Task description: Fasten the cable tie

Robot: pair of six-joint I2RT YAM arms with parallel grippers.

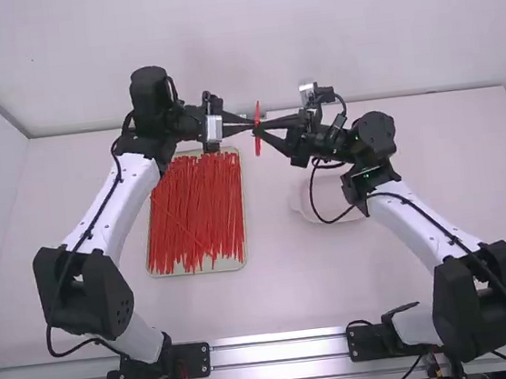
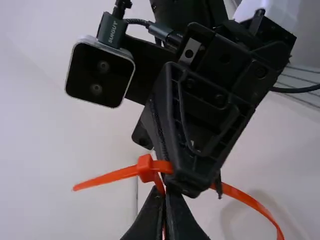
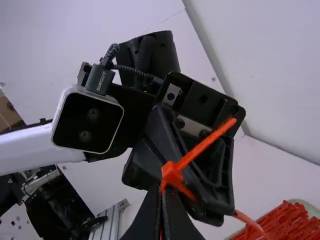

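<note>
**Both claws pinched on 1 cable tie, held above the far side of the table**

You have the white table (image 1: 429, 133) in front of you, with the 2 arms reaching away from their bases and meeting in the air over its far half. The left arm (image 1: 113, 201) rises along the left side and turns inward. The right arm (image 1: 422, 225) comes up from the right and bends toward the middle.

Under the left arm lies a flat tray (image 1: 198, 272), carrying a thick pile of red ties (image 1: 196, 214) laid roughly lengthwise. A white dish (image 1: 302, 204) sits on the table near the right arm's elbow, just beside the tray but apart from it.

Your left gripper (image 1: 248, 131) points toward the right. Its fingers are pressed nearly together, with the strap nipped between their tips. Your right gripper (image 1: 264, 134) faces it tip to tip, its fingers drawn in just as narrow on the same strap.

The cable tie (image 1: 256, 118) hangs clear of the table between the 2 claws, to the right of the tray's far end. In the high view it stands close to upright. Its square head (image 2: 145, 167) sits just beside the right gripper's tips, and strap runs out on both sides of the pinch. You cannot tell from these views whether the tail has gone through the head.
</note>
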